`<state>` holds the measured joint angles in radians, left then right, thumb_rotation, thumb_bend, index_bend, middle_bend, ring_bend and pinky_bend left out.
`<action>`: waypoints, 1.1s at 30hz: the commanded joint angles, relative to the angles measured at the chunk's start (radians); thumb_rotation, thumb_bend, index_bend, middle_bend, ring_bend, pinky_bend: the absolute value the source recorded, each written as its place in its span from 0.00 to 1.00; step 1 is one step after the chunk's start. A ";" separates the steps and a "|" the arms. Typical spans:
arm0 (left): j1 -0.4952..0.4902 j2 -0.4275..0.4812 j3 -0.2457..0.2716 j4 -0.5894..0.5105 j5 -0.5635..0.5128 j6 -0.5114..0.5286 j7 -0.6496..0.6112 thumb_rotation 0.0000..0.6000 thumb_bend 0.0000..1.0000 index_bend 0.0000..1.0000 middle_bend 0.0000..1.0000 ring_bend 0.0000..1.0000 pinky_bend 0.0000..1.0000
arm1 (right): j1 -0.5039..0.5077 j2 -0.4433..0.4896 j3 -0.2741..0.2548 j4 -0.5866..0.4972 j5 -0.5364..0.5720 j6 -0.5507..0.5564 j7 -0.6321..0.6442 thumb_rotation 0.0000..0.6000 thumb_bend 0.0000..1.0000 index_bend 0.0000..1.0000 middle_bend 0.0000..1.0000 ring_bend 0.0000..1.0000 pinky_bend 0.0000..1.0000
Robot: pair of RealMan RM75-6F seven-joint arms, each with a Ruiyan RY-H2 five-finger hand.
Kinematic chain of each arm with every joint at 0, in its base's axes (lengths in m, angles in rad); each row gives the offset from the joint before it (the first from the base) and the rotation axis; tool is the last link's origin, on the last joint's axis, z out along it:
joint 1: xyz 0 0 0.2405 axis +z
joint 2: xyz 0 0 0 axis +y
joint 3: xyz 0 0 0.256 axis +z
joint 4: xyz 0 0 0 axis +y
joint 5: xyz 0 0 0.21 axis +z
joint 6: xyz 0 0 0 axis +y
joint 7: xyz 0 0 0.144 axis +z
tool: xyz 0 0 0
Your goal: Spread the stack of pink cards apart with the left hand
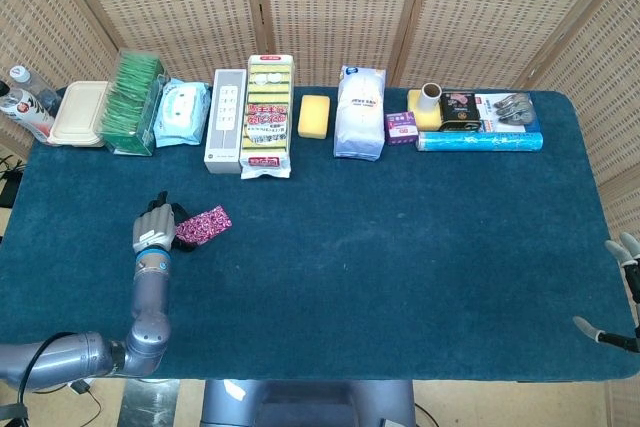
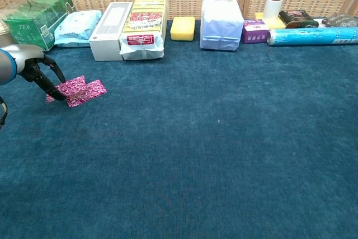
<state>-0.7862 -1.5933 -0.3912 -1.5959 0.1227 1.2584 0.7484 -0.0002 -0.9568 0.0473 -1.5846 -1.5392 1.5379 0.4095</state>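
Meanwhile, at the table's left side —
Left hand: the left hand point(image 1: 155, 232) is lowered over the pink cards point(image 1: 203, 224), fingertips point(image 2: 56, 92) down on the card at their side; it looks like gripping the card by its edges, between thumb and fingers, a pose that suits moving it.
Cards: two pink patterned cards point(image 2: 77, 89) lie overlapped on the blue cloth point(image 1: 400, 247), one under the fingertips, the other jutting out beyond them, away from the palm.
Why so: an edge grip likely lets the cloth's friction hold one card while the other is dragged; judged from the gap that has closed, the cards are being brought together, not spread.
Right hand: the right hand point(image 1: 622, 292) sits at the right edge of the table, fingers loose and apart, holding nothing, well apart from the cards.
Backdrop: boxes and packets line the rear edge, far beyond the fingertips' reach.
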 commanded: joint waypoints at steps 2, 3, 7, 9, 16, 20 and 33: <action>-0.038 -0.030 -0.041 0.037 -0.081 0.029 0.042 1.00 0.21 0.39 0.00 0.00 0.14 | 0.001 0.001 0.001 0.000 0.001 -0.001 0.001 1.00 0.00 0.06 0.00 0.00 0.00; -0.043 -0.036 -0.048 0.044 -0.094 0.034 0.048 1.00 0.21 0.39 0.00 0.00 0.14 | 0.001 0.001 0.001 -0.001 0.002 -0.002 0.001 1.00 0.00 0.06 0.00 0.00 0.00; -0.063 -0.056 -0.073 0.073 -0.130 0.043 0.068 1.00 0.20 0.39 0.00 0.00 0.14 | 0.002 0.001 0.000 0.000 0.001 -0.004 0.002 1.00 0.00 0.06 0.00 0.00 0.00; -0.068 -0.061 -0.081 0.084 -0.132 0.041 0.069 1.00 0.21 0.39 0.00 0.00 0.14 | 0.002 0.001 0.000 0.001 0.001 -0.004 0.003 1.00 0.00 0.06 0.00 0.00 0.00; -0.077 -0.072 -0.097 0.111 -0.144 0.024 0.081 1.00 0.20 0.39 0.00 0.00 0.15 | 0.001 0.003 0.000 0.005 0.004 -0.004 0.016 1.00 0.00 0.06 0.00 0.00 0.00; -0.084 -0.082 -0.106 0.124 -0.155 0.019 0.088 1.00 0.21 0.39 0.00 0.00 0.15 | 0.000 0.004 -0.001 0.007 0.002 -0.002 0.024 1.00 0.00 0.06 0.00 0.00 0.00; -0.113 -0.108 -0.134 0.151 -0.177 0.051 0.125 1.00 0.21 0.40 0.00 0.00 0.15 | -0.002 0.007 -0.001 0.011 0.003 0.000 0.037 1.00 0.00 0.06 0.00 0.00 0.00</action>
<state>-0.8977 -1.7003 -0.5236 -1.4473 -0.0509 1.3092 0.8702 -0.0021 -0.9503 0.0464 -1.5730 -1.5365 1.5382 0.4466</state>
